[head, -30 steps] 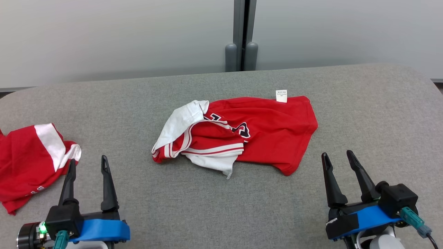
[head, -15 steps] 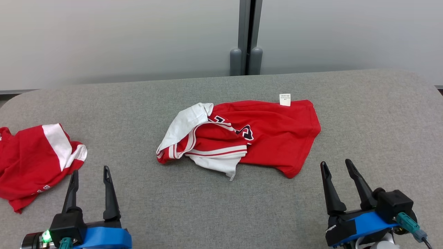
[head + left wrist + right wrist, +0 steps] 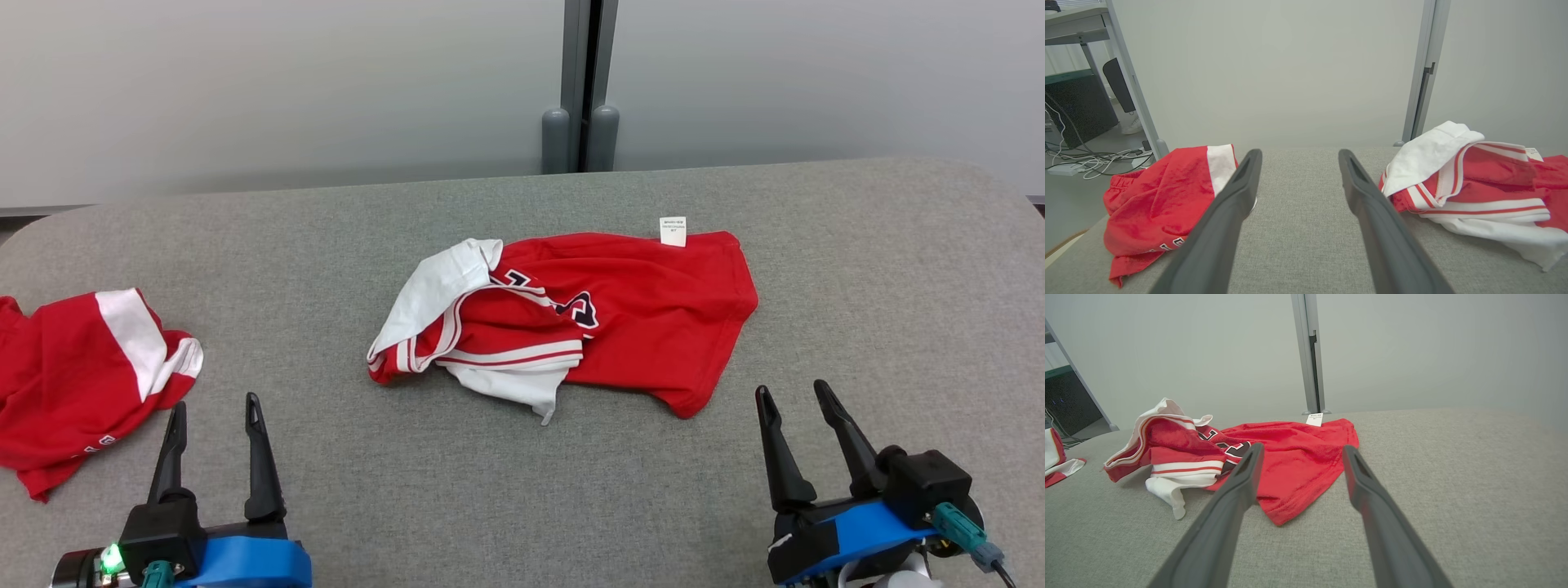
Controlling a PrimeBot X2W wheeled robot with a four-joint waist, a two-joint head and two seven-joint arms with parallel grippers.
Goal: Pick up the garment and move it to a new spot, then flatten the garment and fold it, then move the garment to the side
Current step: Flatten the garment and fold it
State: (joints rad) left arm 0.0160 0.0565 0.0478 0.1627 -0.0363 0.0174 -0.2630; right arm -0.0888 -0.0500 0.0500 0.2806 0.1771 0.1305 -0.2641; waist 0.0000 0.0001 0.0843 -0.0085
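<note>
Garment [image 3: 645, 314] central on table [image 3: 898, 278]

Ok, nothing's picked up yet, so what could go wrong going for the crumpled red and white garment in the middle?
1. The crumpled red and white garment lies bunched, its white part folded over the red, so a pinch may catch one layer only.
2. A second red and white garment lies close to the left gripper; it could be snagged or taken by mistake.
3. The right gripper may pinch the grey fabric table cover along with the hem.
</note>
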